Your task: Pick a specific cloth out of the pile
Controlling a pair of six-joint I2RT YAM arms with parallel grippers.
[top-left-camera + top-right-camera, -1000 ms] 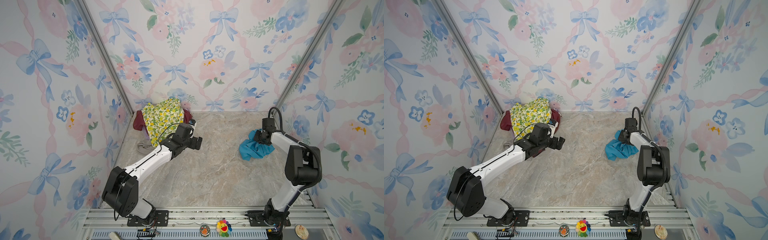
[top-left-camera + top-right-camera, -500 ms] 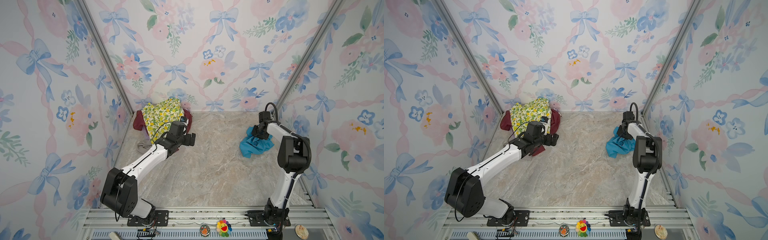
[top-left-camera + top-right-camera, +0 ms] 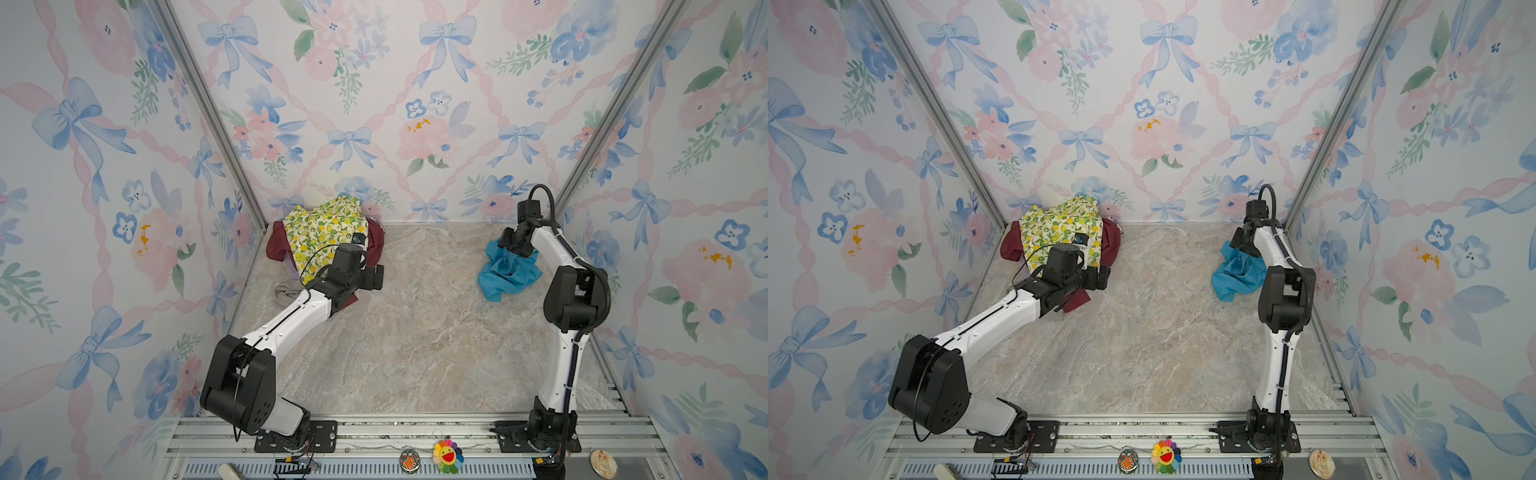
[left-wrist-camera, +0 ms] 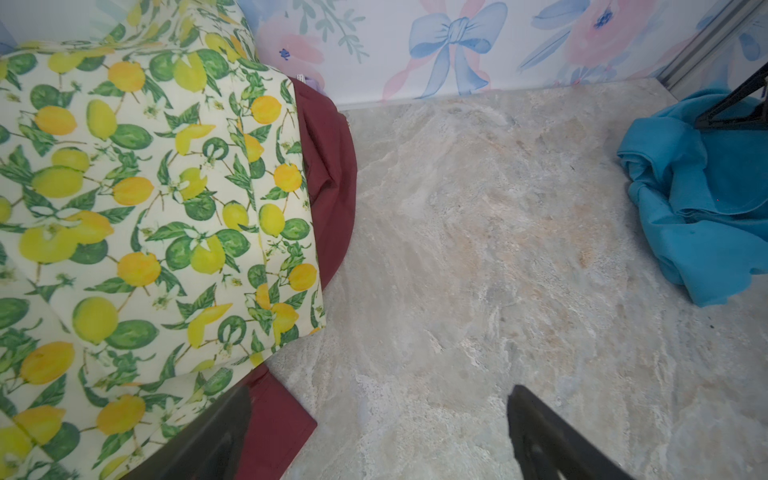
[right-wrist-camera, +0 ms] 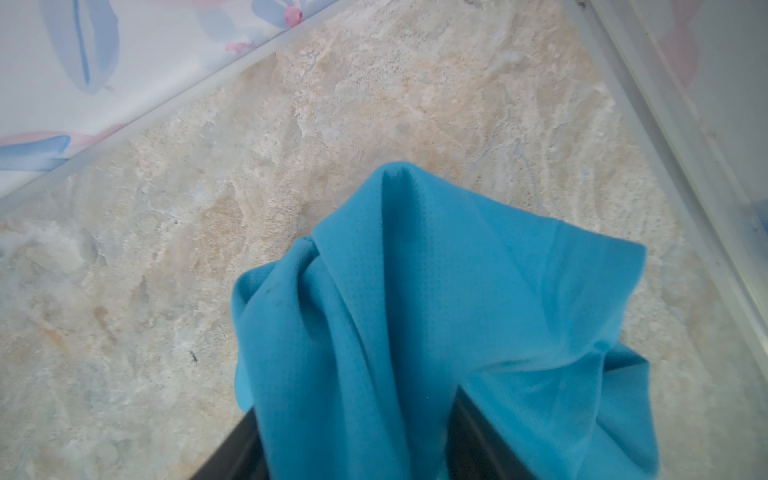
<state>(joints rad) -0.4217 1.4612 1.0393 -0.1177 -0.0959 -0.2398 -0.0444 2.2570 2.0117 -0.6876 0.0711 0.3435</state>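
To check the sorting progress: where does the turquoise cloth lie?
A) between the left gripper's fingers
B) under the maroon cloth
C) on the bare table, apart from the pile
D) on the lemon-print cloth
C: the turquoise cloth lies crumpled on the table, well away from the pile.

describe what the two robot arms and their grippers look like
The left arm and right arm have white links between bulky black joint housings, with black cables looping outside. The left gripper and right gripper are black with flat tapering fingers.
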